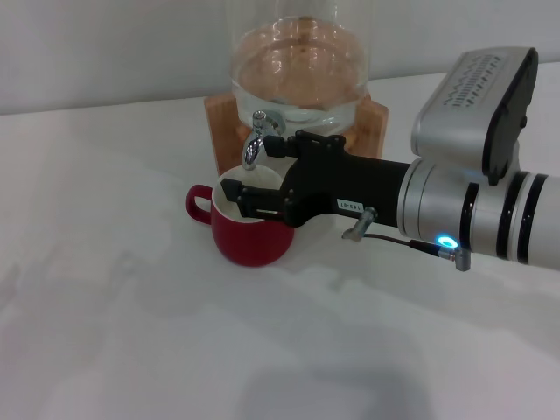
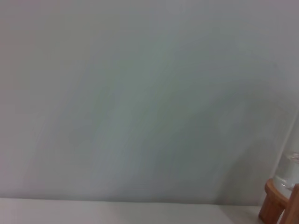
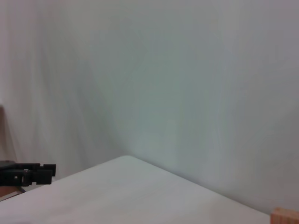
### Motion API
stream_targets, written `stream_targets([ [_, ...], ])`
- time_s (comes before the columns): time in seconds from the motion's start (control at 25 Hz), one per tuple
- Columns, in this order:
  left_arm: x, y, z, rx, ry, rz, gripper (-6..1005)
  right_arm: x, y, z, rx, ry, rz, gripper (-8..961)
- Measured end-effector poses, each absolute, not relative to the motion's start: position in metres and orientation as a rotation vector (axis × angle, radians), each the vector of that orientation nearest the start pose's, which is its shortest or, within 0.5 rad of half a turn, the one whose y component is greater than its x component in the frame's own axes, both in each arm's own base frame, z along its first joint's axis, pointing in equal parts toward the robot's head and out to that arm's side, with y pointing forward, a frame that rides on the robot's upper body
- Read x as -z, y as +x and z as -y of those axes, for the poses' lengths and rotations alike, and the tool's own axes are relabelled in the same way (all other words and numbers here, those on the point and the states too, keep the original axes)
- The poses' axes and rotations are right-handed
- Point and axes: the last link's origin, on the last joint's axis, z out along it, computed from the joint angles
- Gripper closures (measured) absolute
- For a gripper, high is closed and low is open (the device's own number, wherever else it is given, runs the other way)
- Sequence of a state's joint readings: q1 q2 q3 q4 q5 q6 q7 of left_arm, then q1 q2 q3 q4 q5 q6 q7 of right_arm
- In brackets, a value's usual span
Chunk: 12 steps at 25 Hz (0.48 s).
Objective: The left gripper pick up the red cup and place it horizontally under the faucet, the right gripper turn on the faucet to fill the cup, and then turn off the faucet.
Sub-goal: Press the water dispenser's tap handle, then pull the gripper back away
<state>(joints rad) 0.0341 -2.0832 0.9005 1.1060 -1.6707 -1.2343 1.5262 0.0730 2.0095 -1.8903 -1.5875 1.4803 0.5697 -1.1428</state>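
The red cup [image 1: 249, 238] stands upright on the white table [image 1: 131, 306], right below the faucet [image 1: 255, 140], with its handle toward the left. The faucet sticks out of the clear glass water dispenser [image 1: 297, 70] on its wooden stand [image 1: 220, 122]. My right gripper [image 1: 252, 171], on the arm with the blue light, reaches in from the right. Its fingers are spread: the upper one lies against the faucet body, the lower one [image 1: 238, 194] hangs over the cup's mouth. The cup's inside is mostly hidden. My left gripper is out of view.
The right arm's silver segment [image 1: 464, 210] hangs over the table's right side. The left wrist view shows the wall, the stand's edge [image 2: 279, 205] and some glass [image 2: 290, 170]. A black claw part [image 3: 28, 173] shows in the right wrist view; I cannot tell whose it is.
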Motion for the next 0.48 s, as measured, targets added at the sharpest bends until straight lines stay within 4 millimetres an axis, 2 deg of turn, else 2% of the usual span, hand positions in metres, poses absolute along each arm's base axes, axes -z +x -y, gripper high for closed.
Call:
stream_targets([
  [0.48, -0.099, -0.341, -0.256, 0.763, -1.986, 0.918, 124, 0.025, 0.147, -0.303, -0.660, -2.391, -0.575, 158],
])
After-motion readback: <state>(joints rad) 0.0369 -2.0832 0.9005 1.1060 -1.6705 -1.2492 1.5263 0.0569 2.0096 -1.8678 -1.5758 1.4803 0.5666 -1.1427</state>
